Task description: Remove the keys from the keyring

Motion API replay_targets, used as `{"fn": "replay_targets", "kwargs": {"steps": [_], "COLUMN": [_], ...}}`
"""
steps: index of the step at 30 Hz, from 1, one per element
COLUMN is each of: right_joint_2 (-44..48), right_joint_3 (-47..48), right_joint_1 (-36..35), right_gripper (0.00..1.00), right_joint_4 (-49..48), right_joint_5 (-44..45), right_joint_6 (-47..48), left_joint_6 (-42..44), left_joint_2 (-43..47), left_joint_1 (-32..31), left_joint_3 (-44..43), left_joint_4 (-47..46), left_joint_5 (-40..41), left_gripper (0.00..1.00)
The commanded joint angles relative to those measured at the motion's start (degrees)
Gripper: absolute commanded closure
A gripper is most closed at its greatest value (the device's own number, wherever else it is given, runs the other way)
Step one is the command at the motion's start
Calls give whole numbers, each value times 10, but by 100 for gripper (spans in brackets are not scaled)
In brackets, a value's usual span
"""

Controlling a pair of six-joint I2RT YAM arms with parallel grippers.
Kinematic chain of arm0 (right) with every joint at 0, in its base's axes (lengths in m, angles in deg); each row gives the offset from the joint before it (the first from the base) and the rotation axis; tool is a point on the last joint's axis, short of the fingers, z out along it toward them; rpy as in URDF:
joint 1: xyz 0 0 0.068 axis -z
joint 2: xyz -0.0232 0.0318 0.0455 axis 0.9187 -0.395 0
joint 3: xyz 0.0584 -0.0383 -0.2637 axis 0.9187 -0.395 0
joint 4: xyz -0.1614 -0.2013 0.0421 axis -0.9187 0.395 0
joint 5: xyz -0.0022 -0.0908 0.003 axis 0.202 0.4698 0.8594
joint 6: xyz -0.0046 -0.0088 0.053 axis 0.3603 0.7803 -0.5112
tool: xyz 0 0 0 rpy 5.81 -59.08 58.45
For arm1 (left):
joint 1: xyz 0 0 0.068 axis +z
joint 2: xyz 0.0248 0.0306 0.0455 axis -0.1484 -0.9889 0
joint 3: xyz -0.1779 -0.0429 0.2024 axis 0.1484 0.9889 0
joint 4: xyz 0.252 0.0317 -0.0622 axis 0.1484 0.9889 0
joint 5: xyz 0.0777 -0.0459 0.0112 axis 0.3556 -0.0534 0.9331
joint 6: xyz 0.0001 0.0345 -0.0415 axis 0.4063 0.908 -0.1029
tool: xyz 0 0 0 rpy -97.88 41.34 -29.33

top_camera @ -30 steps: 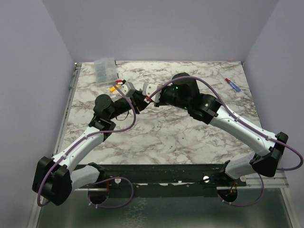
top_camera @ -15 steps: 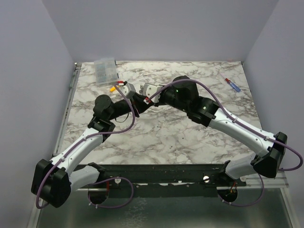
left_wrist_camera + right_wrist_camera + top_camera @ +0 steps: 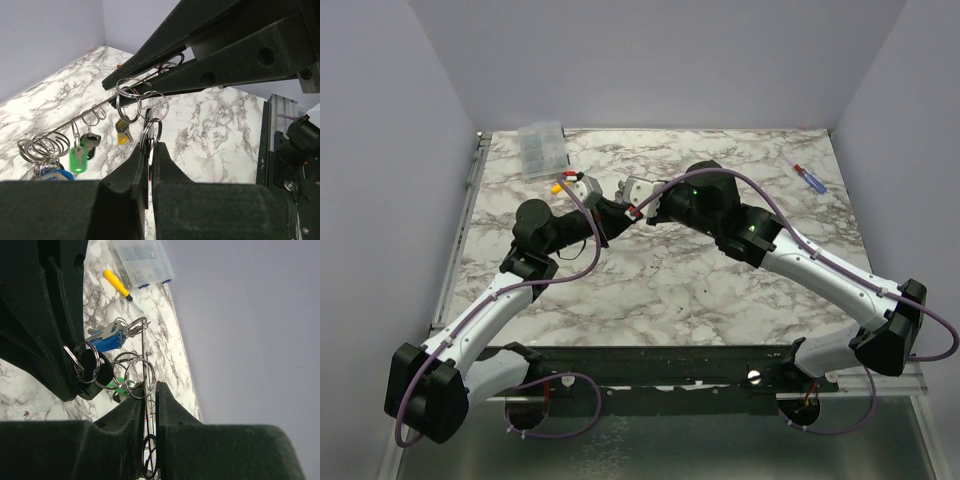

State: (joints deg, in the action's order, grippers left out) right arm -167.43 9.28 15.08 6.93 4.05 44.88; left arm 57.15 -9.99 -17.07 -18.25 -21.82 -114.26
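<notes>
Wire keyring (image 3: 44, 145) strung with split rings (image 3: 127, 102) and coloured keys (image 3: 78, 153). The left gripper (image 3: 148, 150) pinches one ring, the right gripper (image 3: 148, 399) seemingly clamps the keyring, and the key blades are mostly hidden.

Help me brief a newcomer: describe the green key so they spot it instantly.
Above the marble table, the right gripper holds a thin wire keyring. Near its coiled end, the green key hangs beside a black key; no other has a green head.

Green-tagged key (image 3: 78, 152), grey-veined white table (image 3: 220, 140)
</notes>
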Motion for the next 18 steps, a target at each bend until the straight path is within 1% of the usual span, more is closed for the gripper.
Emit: {"fn": "replay_targets", "kwargs": {"steps": [1,4,5,7,8,9,13,18], "right_joint_2": [20,19,18,19,19,19,17,18], "right_joint_3": [27,31,30,26,24,22,22,26], "right_joint_1": [12,13,13,13,13,13,13,13], "right_gripper": [99,99,99,99,99,99,99,99], "right_joint_4": [-28,-11,-9,-7,-6,-6,-4,1], "right_joint_5": [23,5,2,-1,-1,-2,-5,-10], "right_joint_6": [6,4,4,5,5,5,5,1], "left_joint_6": [37,37,38,37,36,33,22,20], "left_joint_2": [0,-8,-9,-13,-14,-16,-25,-32], "left_joint_1": [0,-2,-3,-4,-6,-7,-13,-17], "left_joint_3": [6,-4,-8,-15,-17,-19,-21,-28], "left_joint_4": [38,38,37,35,31,27,1,-13], "left_joint_5": [-13,-13,-13,-11,-11,-11,-5,-3], "left_gripper": [100,100,97,88,82,73,55,50]}}
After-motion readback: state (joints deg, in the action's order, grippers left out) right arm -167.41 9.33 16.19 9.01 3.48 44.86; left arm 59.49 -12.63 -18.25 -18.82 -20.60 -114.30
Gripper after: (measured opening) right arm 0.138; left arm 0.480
